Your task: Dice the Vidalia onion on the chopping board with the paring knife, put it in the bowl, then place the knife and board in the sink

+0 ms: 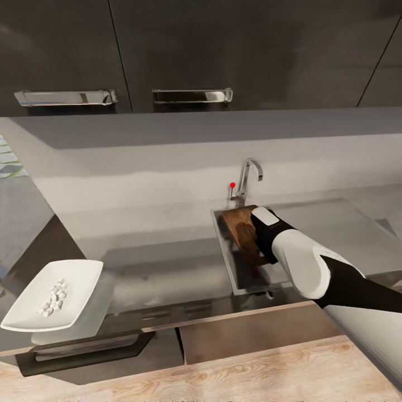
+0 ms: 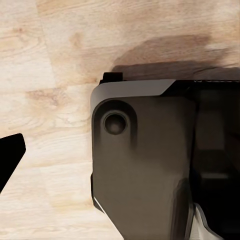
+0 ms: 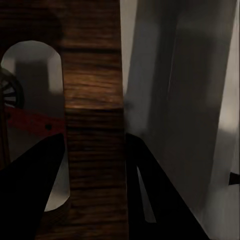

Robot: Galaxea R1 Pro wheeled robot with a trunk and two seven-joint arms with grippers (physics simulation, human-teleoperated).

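1. Chopping board (image 3: 92,115) sits clamped between your right gripper's (image 3: 95,170) two dark fingers, one finger through the slot-shaped handle hole, which gives you a firm hold on its end.
2. Your left gripper (image 2: 10,160) hangs over pale wood flooring; I cannot tell how its jaws stand.
3. Diced onion (image 1: 54,297) already lies in the bowl (image 1: 25,312) on the countertop (image 1: 156,273).
4. You hold the board tilted into the sink (image 1: 223,245), below the tap (image 1: 249,176); through the slot, the paring knife's (image 3: 30,122) red handle lies by the drain.

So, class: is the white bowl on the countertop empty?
No, the bowl holds a small heap of pale diced onion pieces.
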